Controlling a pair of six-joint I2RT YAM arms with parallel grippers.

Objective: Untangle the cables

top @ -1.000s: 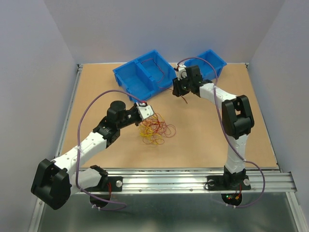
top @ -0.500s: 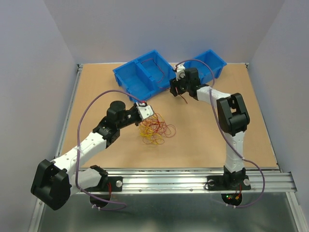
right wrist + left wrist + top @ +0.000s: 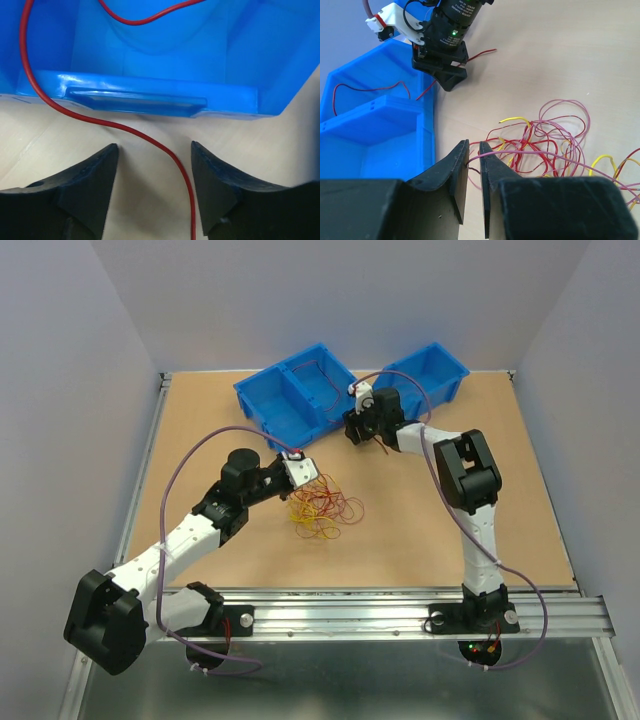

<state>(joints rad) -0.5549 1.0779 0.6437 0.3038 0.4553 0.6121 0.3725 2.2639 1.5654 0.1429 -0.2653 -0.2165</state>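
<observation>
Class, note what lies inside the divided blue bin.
One red cable in the compartment nearest the right hand, trailing over the bin's rim. The other shows nothing; the left hand hides part.

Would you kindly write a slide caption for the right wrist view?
Open right gripper straddling a red cable that trails out of the blue bin.

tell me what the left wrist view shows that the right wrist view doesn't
Only left wrist: the loose tangle of thin red, yellow and pink wires, the left fingers close together with a pink strand passing between, and the right arm's fingers from outside. Only right wrist: those fingers spread wide, a single thin red wire running between them. Both: the blue plastic bin, that red wire draped over its wall, the tan tabletop.
</observation>
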